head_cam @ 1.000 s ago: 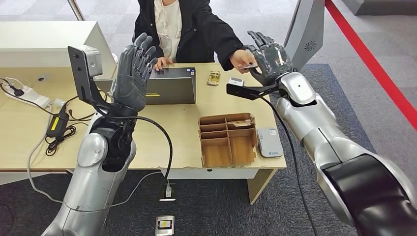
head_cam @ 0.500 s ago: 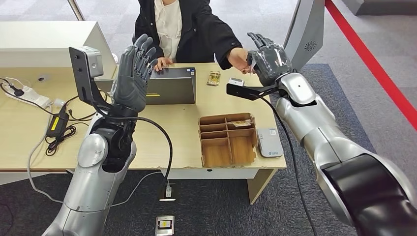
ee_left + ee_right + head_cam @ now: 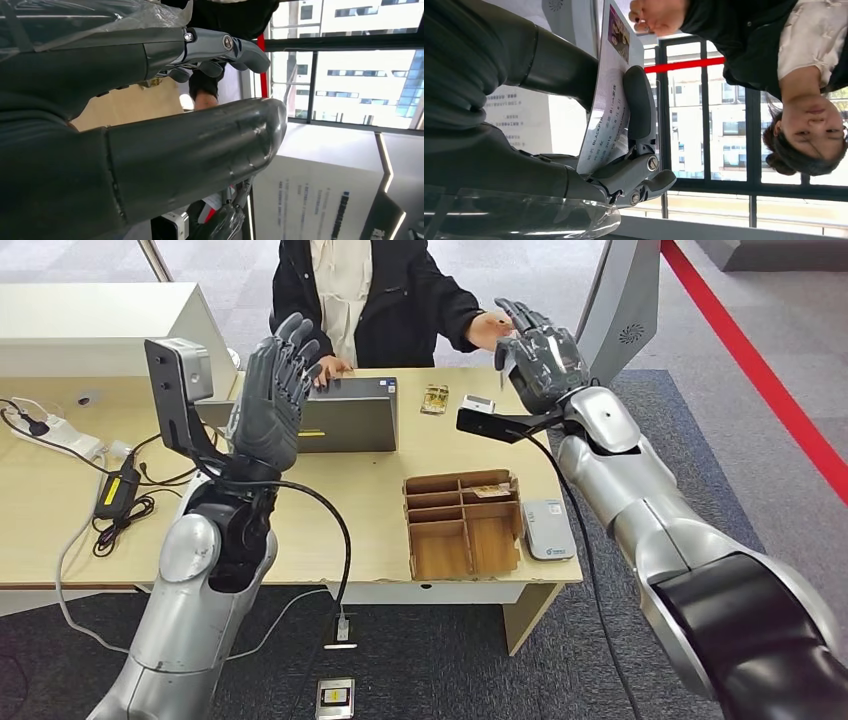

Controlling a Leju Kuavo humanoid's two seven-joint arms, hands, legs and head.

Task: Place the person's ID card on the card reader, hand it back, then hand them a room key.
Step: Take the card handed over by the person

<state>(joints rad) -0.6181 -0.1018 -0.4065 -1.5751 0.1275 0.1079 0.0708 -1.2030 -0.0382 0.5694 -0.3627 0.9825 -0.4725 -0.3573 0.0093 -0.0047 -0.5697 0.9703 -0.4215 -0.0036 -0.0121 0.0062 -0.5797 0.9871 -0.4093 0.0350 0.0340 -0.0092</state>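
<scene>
My right hand (image 3: 541, 356) is raised over the desk's far right corner and pinches the person's ID card (image 3: 608, 95), a white card with a photo and printed text, between the thumb and a finger (image 3: 639, 102). The person's hand (image 3: 489, 329) hovers just beyond it, apart from the card. The white card reader (image 3: 548, 530) lies near the desk's front right edge. A cardboard divider box (image 3: 463, 523) with a room key card (image 3: 487, 491) in a back compartment sits beside it. My left hand (image 3: 272, 390) is held upright over the desk, fingers apart, holding nothing.
A person in a black coat (image 3: 405, 295) stands behind the desk with one hand at a grey laptop (image 3: 348, 414). A small gold item (image 3: 434, 398) lies near the far edge. Cables and a power strip (image 3: 60, 435) occupy the left.
The person let go of the ID card and drew their hand back. My right hand now holds the card alone and has risen slightly. My left hand barely moved.
</scene>
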